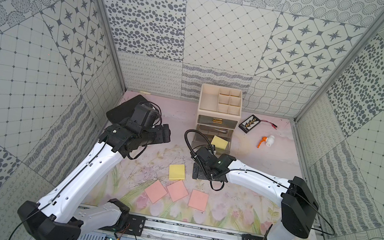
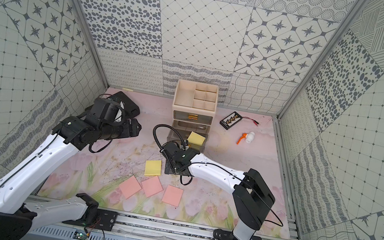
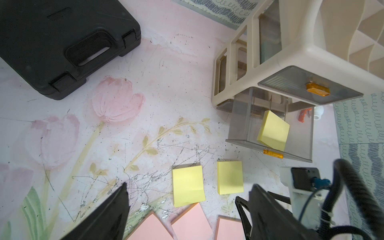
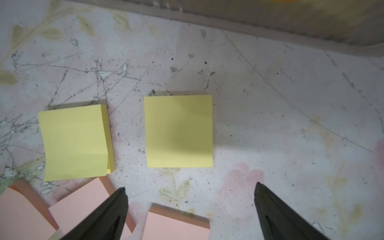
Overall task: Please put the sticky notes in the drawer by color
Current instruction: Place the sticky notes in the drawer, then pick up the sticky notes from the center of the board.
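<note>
The drawer chest (image 1: 200, 100) stands at the back, cream with a divided tray on top. Its middle grey drawer (image 1: 199, 136) is pulled out, and one yellow sticky note (image 1: 219, 141) leans tilted inside it. Two more yellow notes (image 4: 179, 131) (image 4: 75, 143) lie flat on the mat in front of it. Three pink notes (image 1: 156, 191) (image 1: 177, 190) (image 1: 198, 199) lie nearer the front. My right gripper (image 4: 190, 185) hangs open just above the mat beside the right-hand yellow note, holding nothing. My left gripper (image 1: 163, 134) is open and empty, raised left of the drawer.
A black plastic case (image 1: 121, 111) lies at the back left behind my left arm. Right of the chest are a small black card of bits (image 1: 251, 123), a red-tipped wire (image 1: 271, 124) and an orange-and-white valve (image 1: 265, 141).
</note>
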{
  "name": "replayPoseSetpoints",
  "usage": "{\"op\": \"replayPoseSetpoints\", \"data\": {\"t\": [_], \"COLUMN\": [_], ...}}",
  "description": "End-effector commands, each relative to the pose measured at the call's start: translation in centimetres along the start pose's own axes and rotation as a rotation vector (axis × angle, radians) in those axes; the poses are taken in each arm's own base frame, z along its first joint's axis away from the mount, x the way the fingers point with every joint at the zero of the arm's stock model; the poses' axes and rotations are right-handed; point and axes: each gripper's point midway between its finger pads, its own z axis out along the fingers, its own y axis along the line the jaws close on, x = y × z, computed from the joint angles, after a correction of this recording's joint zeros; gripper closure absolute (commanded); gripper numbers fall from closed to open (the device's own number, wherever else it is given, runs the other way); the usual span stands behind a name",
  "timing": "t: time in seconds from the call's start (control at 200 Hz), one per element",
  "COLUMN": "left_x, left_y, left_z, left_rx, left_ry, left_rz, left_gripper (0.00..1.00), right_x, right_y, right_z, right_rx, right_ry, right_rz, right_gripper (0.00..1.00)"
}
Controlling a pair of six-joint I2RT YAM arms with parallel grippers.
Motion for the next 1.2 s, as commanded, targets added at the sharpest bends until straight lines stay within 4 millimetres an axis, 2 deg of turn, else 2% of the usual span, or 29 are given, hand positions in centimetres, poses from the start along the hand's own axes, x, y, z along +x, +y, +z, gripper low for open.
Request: {"op": "replayPoseSetpoints", "data": {"t": [0.0, 0.14, 0.33, 0.565, 0.885, 1.196], "left_x": [0.5, 0.5, 0.5, 0.2, 0.2, 0.2], "left_y": [1.3, 1.3, 1.2, 1.0, 1.1, 1.2], "left_z": [-0.7, -0.6, -0.2, 0.0, 0.0, 0.0], "left_rx": [-0.053, -0.057, -0.058, -0.06, -0.063, -0.064], "left_ry": [0.009, 0.01, 0.017, 0.022, 0.022, 0.017], "left_rz": [0.004, 0.002, 0.004, 0.019, 0.024, 0.022], "left_gripper": [0.08, 0.08, 0.08, 0.08, 0.08, 0.08], "right_x": [-0.8, -1.0, -1.6, -1.4, -1.5, -1.1], "right_y": [2.1, 1.8, 1.1, 1.5, 0.0, 0.5], "right_z": [1.3, 2.5, 3.2, 4.8, 6.2, 7.2], "right_rx": [-0.027, 0.006, -0.002, 0.018, 0.07, 0.051], "right_ry": [-0.012, -0.004, -0.014, 0.013, 0.026, 0.049], "right_rz": [-0.054, -0.083, -0.047, -0.062, -0.02, -0.004], "right_gripper": [0.01, 0.01, 0.01, 0.01, 0.01, 0.01]}}
